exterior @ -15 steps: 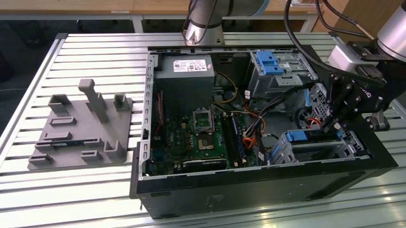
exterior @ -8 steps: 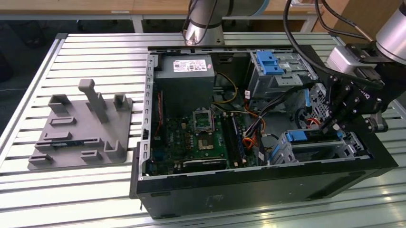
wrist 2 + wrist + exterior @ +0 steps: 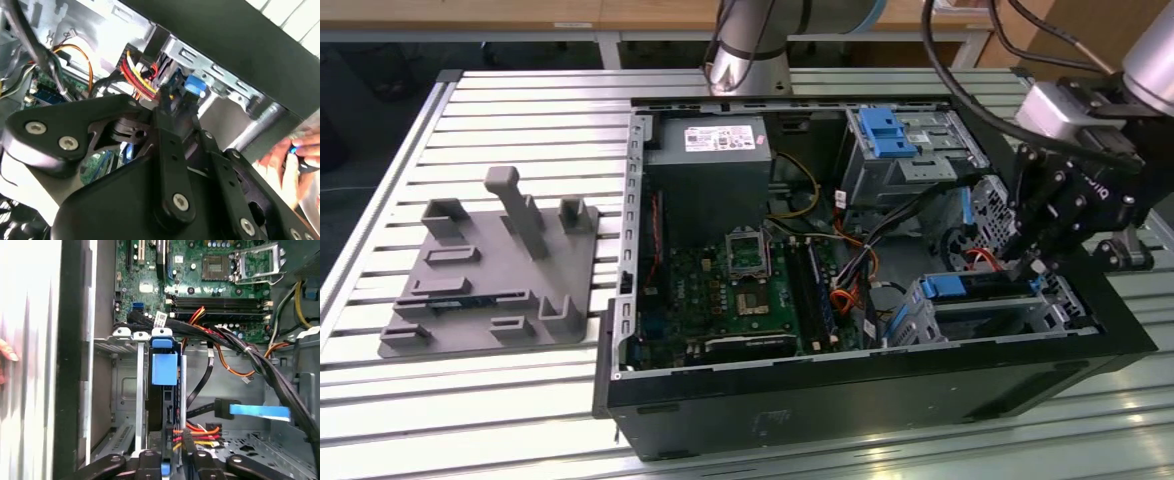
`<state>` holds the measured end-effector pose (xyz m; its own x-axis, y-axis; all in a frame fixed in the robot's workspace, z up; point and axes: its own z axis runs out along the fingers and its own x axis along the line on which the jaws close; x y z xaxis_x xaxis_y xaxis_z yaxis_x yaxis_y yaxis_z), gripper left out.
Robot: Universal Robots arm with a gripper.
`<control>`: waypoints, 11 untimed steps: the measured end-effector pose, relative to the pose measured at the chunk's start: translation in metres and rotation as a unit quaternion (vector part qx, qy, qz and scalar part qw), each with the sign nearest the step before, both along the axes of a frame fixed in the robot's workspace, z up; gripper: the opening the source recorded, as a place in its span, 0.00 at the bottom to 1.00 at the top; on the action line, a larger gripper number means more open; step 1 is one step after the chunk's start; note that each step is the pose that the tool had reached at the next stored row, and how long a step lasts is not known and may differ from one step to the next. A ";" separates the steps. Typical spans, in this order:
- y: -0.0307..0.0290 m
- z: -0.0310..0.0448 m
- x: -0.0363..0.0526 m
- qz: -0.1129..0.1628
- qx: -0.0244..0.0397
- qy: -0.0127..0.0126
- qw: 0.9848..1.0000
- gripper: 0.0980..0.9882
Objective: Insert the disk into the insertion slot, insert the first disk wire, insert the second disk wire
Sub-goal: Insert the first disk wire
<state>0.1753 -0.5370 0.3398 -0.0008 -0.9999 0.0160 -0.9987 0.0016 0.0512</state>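
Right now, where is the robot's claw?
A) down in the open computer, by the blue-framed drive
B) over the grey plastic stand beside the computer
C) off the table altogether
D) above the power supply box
A: in the exterior view the gripper hangs inside the open computer case, toward the exterior view's right, just above the disk in its blue carrier.

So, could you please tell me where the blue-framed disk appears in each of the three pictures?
Exterior view: the disk sits in the metal bay, toward the exterior view's right.
Second wrist view: the disk's blue frame peeks out beside the red and yellow wires.
First wrist view: the disk stands on edge in the bay.
Shared landmark: the black case wall beside it.
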 end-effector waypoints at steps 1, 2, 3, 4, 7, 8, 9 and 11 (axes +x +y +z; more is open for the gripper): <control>0.0001 0.0044 0.0000 0.000 0.000 0.000 1.000 0.23; 0.0003 0.0090 0.0000 0.000 0.000 0.000 1.000 0.23; 0.0006 0.0137 0.0000 0.000 0.000 0.000 1.000 0.23; 0.0012 0.0181 0.0000 0.000 0.000 0.000 1.000 0.23; 0.0039 0.0320 0.0000 0.000 0.000 -0.001 1.000 0.23; 0.0046 0.0360 0.0000 0.000 0.000 -0.001 1.000 0.23; 0.0048 0.0369 0.0000 0.000 0.000 -0.001 1.000 0.23; 0.0048 0.0368 0.0000 0.000 0.000 -0.001 1.000 0.23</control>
<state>0.1753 -0.5322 0.3766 -0.0008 -0.9999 0.0161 -0.9988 0.0016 0.0497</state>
